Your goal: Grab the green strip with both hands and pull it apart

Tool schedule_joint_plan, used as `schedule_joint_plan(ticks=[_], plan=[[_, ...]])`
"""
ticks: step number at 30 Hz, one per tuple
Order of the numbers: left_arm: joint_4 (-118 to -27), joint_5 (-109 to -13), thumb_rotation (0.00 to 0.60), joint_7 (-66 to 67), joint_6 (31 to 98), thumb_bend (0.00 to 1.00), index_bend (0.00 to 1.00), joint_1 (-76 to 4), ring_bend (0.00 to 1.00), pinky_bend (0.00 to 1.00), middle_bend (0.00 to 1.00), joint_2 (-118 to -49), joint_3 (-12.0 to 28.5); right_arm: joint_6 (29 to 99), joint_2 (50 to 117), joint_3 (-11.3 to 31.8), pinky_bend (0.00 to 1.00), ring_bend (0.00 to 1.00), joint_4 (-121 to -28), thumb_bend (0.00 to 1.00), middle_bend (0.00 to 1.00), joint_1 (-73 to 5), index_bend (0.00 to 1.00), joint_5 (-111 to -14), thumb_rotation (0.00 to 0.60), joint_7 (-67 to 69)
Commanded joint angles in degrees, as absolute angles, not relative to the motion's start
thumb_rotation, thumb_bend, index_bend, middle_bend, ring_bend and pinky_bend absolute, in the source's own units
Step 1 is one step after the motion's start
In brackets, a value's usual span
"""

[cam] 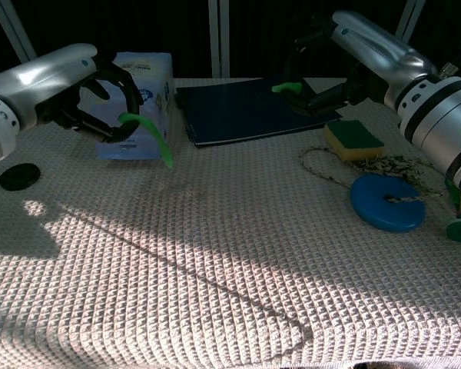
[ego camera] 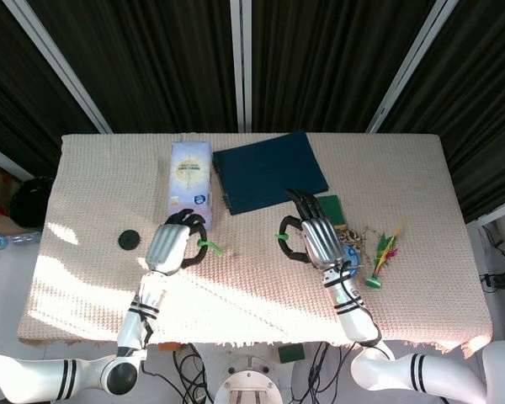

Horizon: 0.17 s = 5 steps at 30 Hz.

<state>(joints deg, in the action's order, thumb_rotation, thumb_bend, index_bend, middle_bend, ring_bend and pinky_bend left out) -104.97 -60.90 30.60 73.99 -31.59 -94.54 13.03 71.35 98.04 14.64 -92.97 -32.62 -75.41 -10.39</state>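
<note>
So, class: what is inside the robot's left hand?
The left hand holds a piece of green strip, whose free end hangs out and curls down. The held end pokes out between the fingertips. The right hand holds another short green piece.

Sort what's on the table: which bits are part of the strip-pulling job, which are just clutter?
Job:
- left hand, holding a long green strip piece
- right hand, holding a short green piece

Clutter:
- tissue box
- dark folder
- sponge
- blue disc
- twine
- black cap
- shuttlecock
</note>
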Motion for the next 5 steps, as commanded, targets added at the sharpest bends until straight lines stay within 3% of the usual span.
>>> schedule_joint_plan(ticks=[1,5], plan=[[-105.4,-60.7,0.573,30.0,74.4,0.36,0.55,-31.1,0.17,0.23,0.31,-93.8,12.8,71.5,97.5,14.6,0.00,0.00,-93.4,0.39,0.03,-32.3,0.59,-75.2,0.600,-10.1],[-105.7,-60.9,0.569,29.7,74.6,0.36,0.55,-30.9,0.17,0.23,0.31,-93.2,12.4,71.6,97.3,14.5,0.00,0.00,-93.6,0.39,0.03,-32.1,0.59,-75.2,0.600,-10.0]])
